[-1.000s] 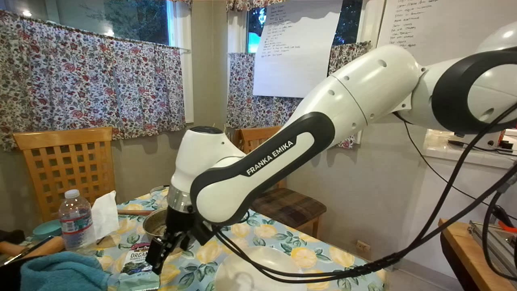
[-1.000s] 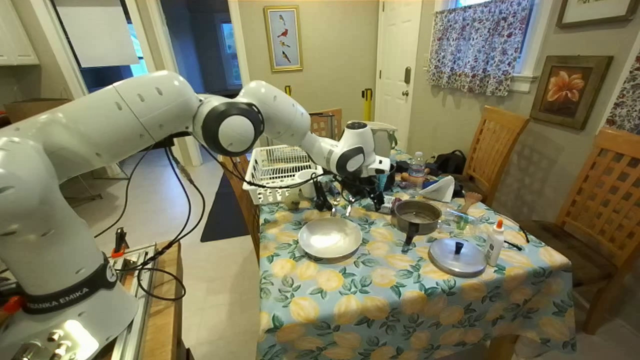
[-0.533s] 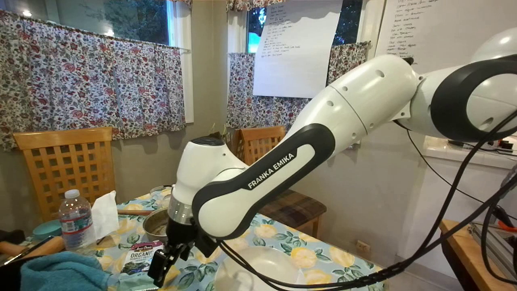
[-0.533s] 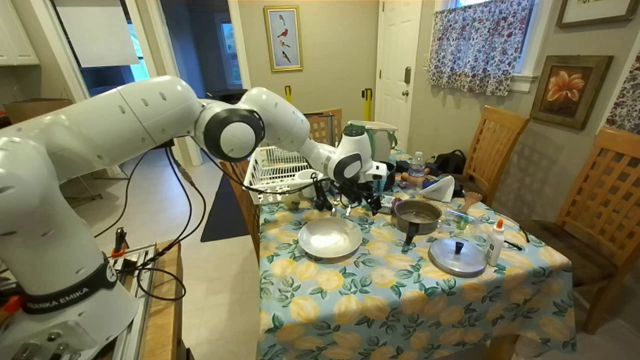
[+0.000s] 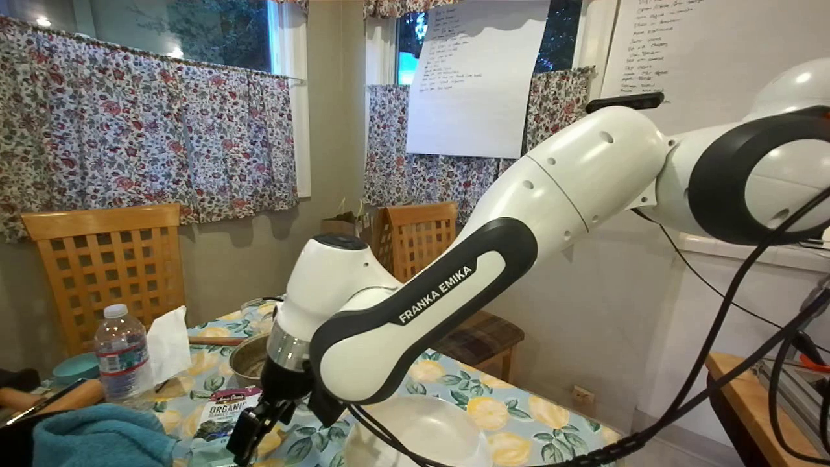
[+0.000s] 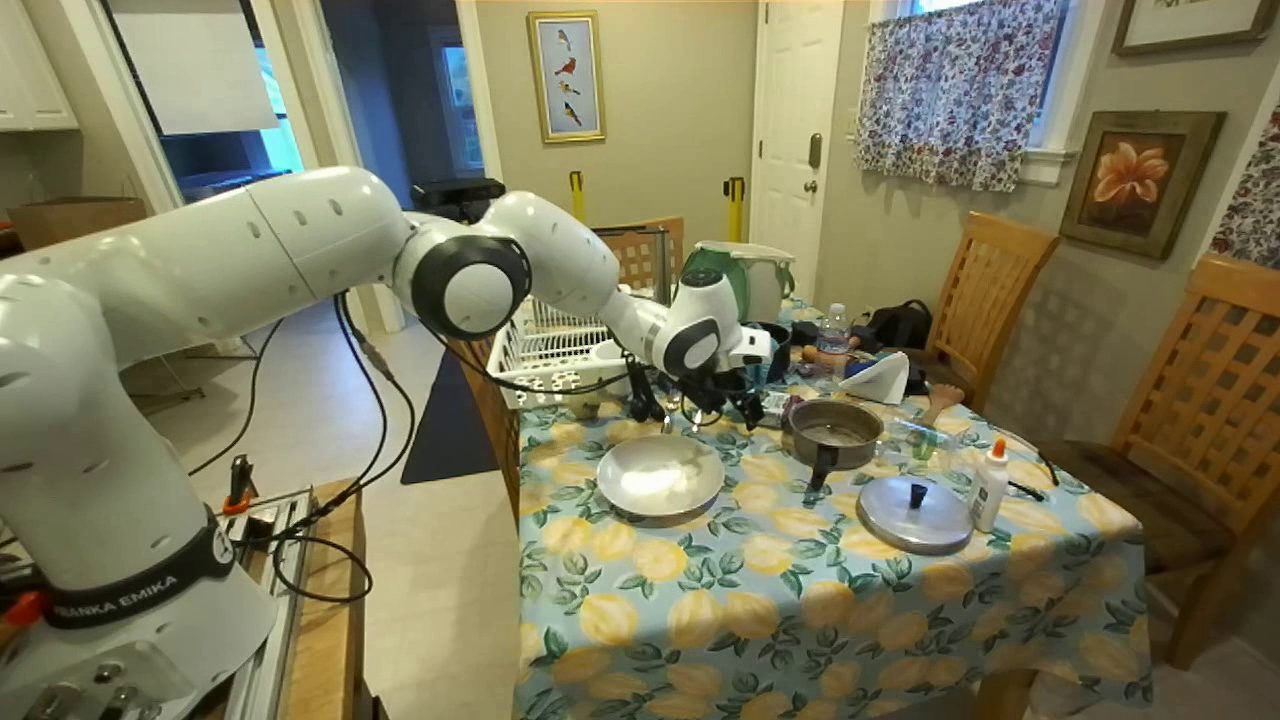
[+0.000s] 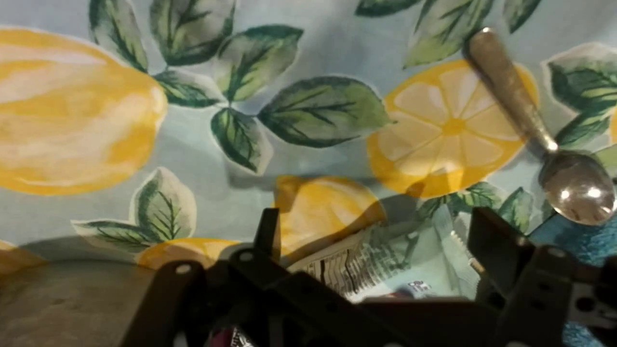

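My gripper (image 7: 382, 236) stands open above the flowered tablecloth, its dark fingers (image 7: 499, 250) wide apart. Below and between them lies a crinkled pale green snack packet (image 7: 409, 260); I see no contact, and part of it is hidden by the gripper. The packet (image 5: 224, 415) shows its "ORGANIC" label in an exterior view, close beside the gripper (image 5: 262, 428). A metal spoon (image 7: 578, 188) rests on the cloth at the right of the wrist view, by a blue towel (image 7: 573, 236). At lower left is part of a pot (image 7: 62, 303).
In an exterior view, a pale shallow dish (image 6: 660, 475), the dark-handled pot (image 6: 850, 455), a metal lid (image 6: 915, 520) and a glue bottle (image 6: 990, 490) stand on the table. A white dish rack (image 6: 560, 385) is behind. A water bottle (image 5: 122, 357) stands near the towel (image 5: 97, 434).
The arm has come down, bringing the gripper lower over the table beside the packet. The jaws stay open, and the objects on the table have not moved.
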Controlling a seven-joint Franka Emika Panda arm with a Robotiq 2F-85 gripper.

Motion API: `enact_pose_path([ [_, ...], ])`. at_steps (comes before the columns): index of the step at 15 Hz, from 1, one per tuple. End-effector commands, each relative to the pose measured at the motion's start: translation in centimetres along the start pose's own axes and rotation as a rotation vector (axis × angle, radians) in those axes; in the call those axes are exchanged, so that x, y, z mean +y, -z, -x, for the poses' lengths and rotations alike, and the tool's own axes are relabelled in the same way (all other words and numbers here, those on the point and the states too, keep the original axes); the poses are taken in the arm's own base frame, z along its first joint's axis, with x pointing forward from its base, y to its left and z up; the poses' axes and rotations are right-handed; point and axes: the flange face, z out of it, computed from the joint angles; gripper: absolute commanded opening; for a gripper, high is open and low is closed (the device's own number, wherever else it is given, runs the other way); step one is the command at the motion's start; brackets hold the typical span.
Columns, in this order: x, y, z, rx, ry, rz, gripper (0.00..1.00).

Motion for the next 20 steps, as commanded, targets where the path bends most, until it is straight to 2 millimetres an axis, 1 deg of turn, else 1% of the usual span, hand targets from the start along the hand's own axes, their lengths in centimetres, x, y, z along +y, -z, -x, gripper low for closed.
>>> enact_pose_path([
  [1, -0.5, -0.4, -0.6, 0.049, 0.001, -0.038, 0.99],
  [2, -0.7, -0.4, -0.7, 0.053, 0.002, -0.042, 0.74],
  [4, -0.8, -0.3, -0.9, 0.06, 0.003, -0.048, 0.73],
  [6, -0.9, -0.1, -1.2, 0.067, -0.002, -0.056, 0.58],
  [7, -0.9, 0.0, -1.3, 0.068, -0.005, -0.061, 0.49],
  [11, -0.7, 0.3, -1.5, 0.047, -0.021, -0.094, 0.23],
  [12, -0.7, 0.4, -1.6, 0.041, -0.024, -0.097, 0.15],
  [14, -0.2, 0.6, -1.7, 0.019, -0.039, -0.116, 0.01],
  [17, 0.5, 1.2, -2.0, -0.003, -0.068, -0.119, 0.0],
  [20, 1.2, 2.2, -2.4, -0.033, -0.088, -0.114, 0.0],
])
